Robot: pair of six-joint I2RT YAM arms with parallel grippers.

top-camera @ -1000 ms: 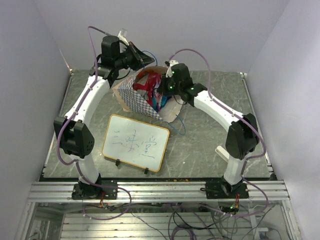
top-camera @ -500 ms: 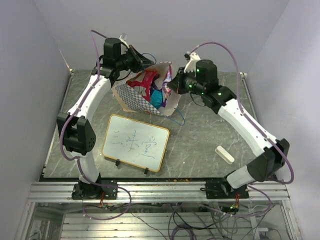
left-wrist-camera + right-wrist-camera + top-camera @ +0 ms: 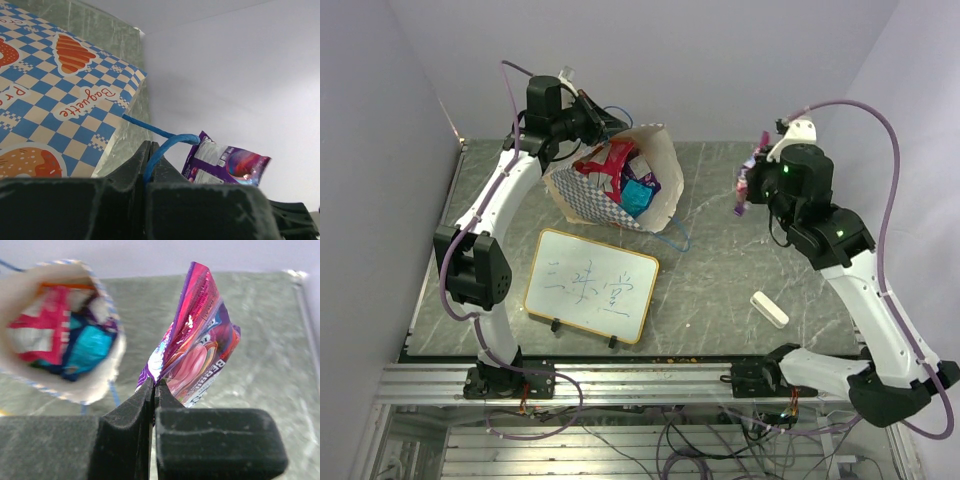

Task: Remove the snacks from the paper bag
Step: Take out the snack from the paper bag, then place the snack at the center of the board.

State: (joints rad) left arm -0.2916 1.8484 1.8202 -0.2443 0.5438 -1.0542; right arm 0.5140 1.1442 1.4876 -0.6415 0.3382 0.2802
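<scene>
The tan paper bag point(image 3: 582, 190) with a blue-white chequered band lies tipped, mouth toward the right, holding a red-white packet point(image 3: 610, 165) and a teal packet point(image 3: 638, 195). My left gripper point(image 3: 592, 112) is shut on the bag's blue cord handle point(image 3: 165, 145) behind the bag. My right gripper point(image 3: 745, 190) is shut on the corner of a purple-pink snack packet point(image 3: 197, 357) and holds it in the air right of the bag. That packet shows in the top view point(image 3: 748, 178) and the left wrist view point(image 3: 225, 165). The bag's open mouth point(image 3: 62, 330) shows in the right wrist view.
A framed whiteboard point(image 3: 590, 285) with writing stands on the table in front of the bag. A white eraser block point(image 3: 769, 309) lies at the front right. Grey walls close in the back and both sides.
My right gripper has pulled the purple packet out of the bag's mouth and carried it up and to the right, well away from the bag. The left gripper keeps holding the handle.
</scene>
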